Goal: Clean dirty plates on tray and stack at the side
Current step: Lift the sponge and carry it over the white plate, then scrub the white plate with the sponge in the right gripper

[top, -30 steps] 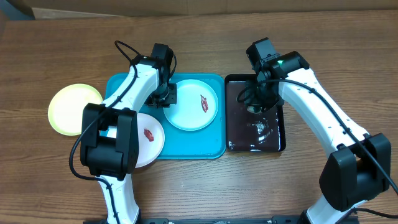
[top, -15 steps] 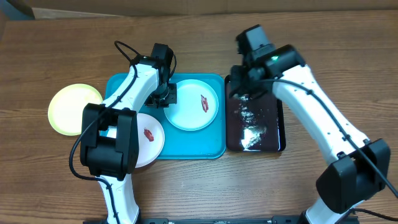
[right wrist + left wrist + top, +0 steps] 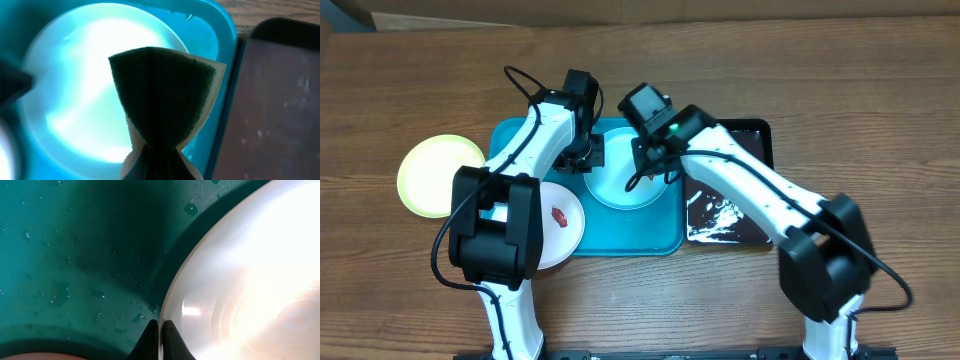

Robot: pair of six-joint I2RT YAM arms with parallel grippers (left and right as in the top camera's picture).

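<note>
**Left hand** [image 3: 159, 339]: clenched on the rim of the pale blue plate [image 3: 240, 280], one finger on either side of the edge. It pins the plate at its left side, inside the turquoise tray [image 3: 75, 255].

**Right hand** [image 3: 154, 167]: clenched on a folded sponge [image 3: 165, 95], dark scouring face outward, pale backing at the edges. The sponge hangs over the right part of the pale blue plate; whether it touches the plate cannot be told.

**Pale blue plate** [image 3: 616, 190]: flat in the far half of the tray, between the two hands. The right arm covers much of it from overhead. A red-brown food bit shows on the visible part; the rest is hidden.

**White plate** [image 3: 568, 232]: in the near left corner of the tray, partly under the left arm, one red-brown food bit [image 3: 559, 213] on it. Untouched, by the look of it.

**Yellow-green plate** [image 3: 430, 175]: off the tray, on the surface [image 3: 880, 100] to its left. Appears clean; likely the start of the stack.

**Black tray** [image 3: 730, 215]: just beside the turquoise tray, on its right; wet, with foam streaks.

**Step in hand**: wiping the pale blue plate, judged about to begin.

**Next move**: press the sponge down and sweep it across the plate while the left hand holds the rim firm.
</note>
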